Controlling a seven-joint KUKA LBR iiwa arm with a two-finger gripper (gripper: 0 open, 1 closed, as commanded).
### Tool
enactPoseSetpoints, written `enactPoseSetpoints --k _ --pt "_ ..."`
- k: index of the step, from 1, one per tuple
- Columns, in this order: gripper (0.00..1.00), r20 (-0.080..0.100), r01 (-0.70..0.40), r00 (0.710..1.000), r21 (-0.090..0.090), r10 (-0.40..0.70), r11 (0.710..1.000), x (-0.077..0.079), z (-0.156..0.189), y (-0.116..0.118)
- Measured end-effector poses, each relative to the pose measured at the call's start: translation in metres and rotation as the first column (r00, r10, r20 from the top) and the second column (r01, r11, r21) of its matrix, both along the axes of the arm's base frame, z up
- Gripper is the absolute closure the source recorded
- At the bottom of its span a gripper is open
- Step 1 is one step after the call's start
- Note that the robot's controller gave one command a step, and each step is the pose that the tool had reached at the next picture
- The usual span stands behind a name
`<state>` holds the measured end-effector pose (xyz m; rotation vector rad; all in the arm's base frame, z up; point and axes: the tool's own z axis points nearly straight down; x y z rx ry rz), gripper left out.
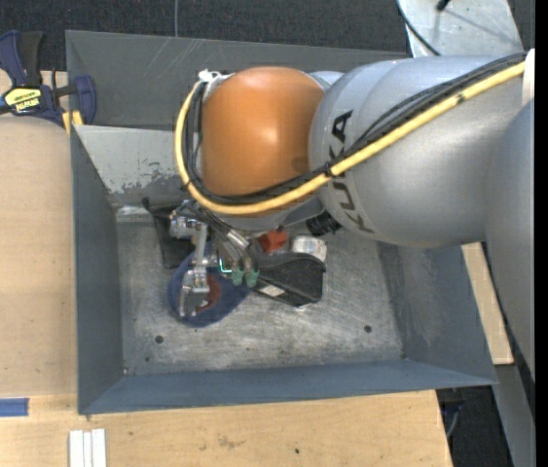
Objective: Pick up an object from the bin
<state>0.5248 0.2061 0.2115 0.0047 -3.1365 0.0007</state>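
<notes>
The gripper [194,292] hangs low in the grey metal bin [95,280], left of the frame's centre, beneath the arm's rounded orange cover [254,129]. It stands over a dark blue, rounded, flat object [217,307] lying on the bin floor; whether the tool is clenched, released or grasping anything cannot be told from this angle. Just to the right lies a black wedge-shaped piece [295,280], with a small green bit [246,278] between it and the gripper. Above these sit a small red piece [272,243] and a pale silvery piece [310,249]. A black block [171,246] lies just up and left of the gripper.
</notes>
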Motion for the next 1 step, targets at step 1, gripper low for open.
enactPoseSetpoints --k 1 --pt "0.00 0.005 -0.222 0.975 0.000 0.222 0.975 0.0190 -0.1337 -0.0214"
